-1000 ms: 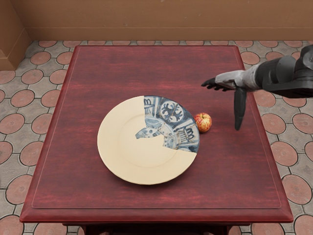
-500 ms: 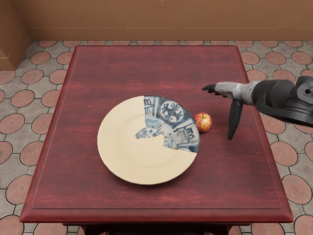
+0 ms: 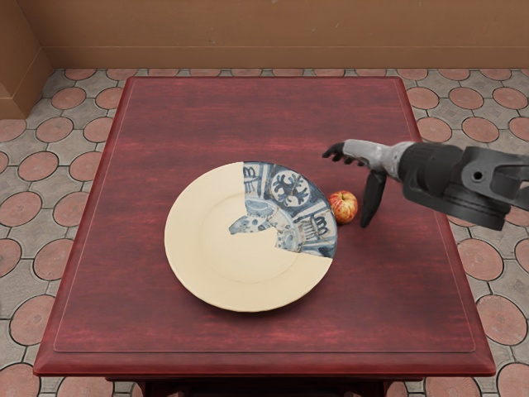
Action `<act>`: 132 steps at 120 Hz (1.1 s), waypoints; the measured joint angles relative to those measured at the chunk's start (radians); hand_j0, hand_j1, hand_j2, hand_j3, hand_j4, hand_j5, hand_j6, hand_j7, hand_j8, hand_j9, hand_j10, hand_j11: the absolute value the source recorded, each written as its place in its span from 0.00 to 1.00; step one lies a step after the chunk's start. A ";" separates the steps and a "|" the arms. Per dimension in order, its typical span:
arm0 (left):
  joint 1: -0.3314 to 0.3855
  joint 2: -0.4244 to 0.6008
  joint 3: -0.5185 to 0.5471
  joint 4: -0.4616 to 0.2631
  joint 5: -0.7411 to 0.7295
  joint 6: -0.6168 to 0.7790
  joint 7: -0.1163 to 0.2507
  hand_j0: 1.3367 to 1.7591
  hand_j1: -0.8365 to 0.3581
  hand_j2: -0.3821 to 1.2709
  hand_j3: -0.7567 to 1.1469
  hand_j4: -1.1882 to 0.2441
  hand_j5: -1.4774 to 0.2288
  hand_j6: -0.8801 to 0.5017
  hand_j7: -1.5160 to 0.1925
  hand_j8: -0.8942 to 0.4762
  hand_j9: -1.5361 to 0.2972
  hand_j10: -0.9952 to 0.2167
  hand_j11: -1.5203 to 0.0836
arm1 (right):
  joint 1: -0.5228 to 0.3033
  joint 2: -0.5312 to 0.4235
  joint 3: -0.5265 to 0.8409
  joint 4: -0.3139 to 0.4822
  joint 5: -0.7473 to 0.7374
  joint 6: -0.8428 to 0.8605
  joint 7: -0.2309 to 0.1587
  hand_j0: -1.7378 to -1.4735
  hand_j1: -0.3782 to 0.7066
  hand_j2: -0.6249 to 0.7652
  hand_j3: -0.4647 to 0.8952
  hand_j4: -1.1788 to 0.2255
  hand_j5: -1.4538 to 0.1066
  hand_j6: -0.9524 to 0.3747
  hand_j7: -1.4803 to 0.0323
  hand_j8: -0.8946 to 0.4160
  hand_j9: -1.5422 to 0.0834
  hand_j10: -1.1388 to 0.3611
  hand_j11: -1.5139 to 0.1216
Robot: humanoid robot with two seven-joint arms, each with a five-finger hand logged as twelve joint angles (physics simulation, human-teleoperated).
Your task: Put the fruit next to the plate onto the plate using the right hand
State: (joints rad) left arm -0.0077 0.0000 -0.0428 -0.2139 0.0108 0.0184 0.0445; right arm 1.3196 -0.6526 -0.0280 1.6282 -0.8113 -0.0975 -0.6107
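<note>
Cream plate (blue-patterned wedge), red-yellow apple, dark red wood-grain table.

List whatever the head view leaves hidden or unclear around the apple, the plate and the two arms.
Head view: the left arm is outside the frame entirely.
Head view: the right arm is cut off by the picture's right edge.
Head view: how high the right hand hangs above the table cannot be judged from one slanted view.
Head view: whether the apple touches the plate rim is too small to tell.
</note>
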 joint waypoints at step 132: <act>0.000 0.000 0.000 0.000 0.000 0.000 0.000 0.76 0.99 0.23 0.40 0.83 0.87 0.64 0.89 0.65 0.84 0.82 0.95 | 0.059 0.097 -0.274 0.011 -0.105 -0.254 0.000 0.30 0.33 0.41 0.34 0.64 0.70 0.51 0.74 0.47 0.73 0.57 0.71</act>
State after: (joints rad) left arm -0.0077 0.0000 -0.0427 -0.2137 0.0108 0.0184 0.0445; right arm 1.3785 -0.5559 -0.3024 1.6394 -0.9164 -0.3512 -0.6109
